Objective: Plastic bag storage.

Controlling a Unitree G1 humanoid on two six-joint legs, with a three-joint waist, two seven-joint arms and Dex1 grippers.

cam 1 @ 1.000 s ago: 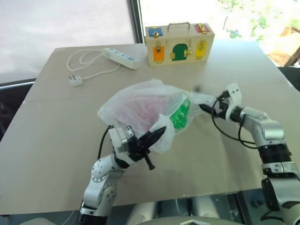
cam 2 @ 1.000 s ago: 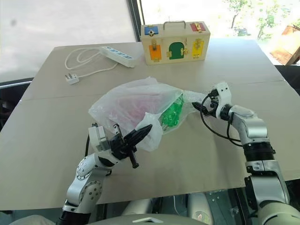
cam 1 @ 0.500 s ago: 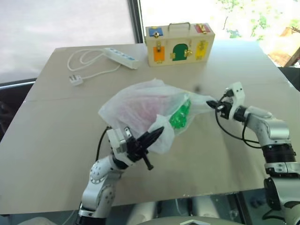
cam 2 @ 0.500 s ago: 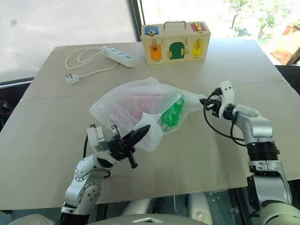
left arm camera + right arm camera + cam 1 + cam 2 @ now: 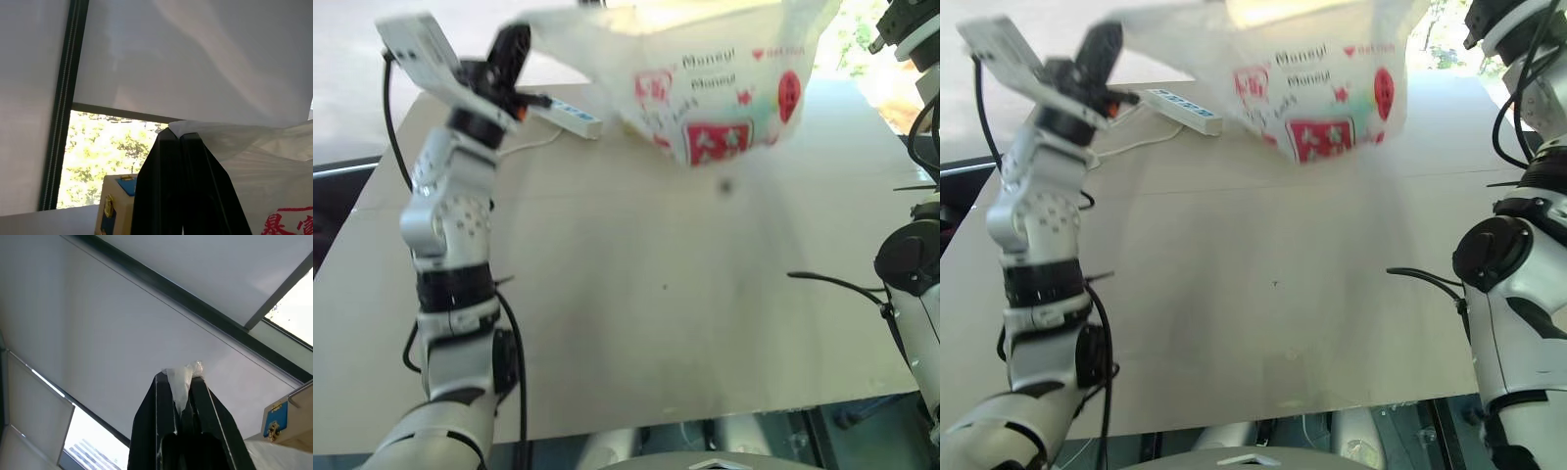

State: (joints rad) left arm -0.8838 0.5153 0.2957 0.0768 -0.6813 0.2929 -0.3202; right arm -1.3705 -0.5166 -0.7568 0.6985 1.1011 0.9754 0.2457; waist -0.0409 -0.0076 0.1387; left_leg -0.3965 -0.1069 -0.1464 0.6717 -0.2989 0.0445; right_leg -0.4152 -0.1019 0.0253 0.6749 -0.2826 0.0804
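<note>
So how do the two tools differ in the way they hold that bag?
The left tool pinches a broad edge of the bag, with the sheet spreading out beside it. The right tool clamps only a thin twisted strip poking out past its tips. Both are shut on the bag, holding it up above the table.

The two head views looked forward and down over the table [image 5: 636, 294] from almost the same spot, sharing the tabletop, both raised arms and the power strip [image 5: 1180, 108]. Each wrist view sat close behind its own fingers and faced upward toward the window wall. The left wrist view shared the wooden box [image 5: 115, 205] with the right wrist view.
</note>
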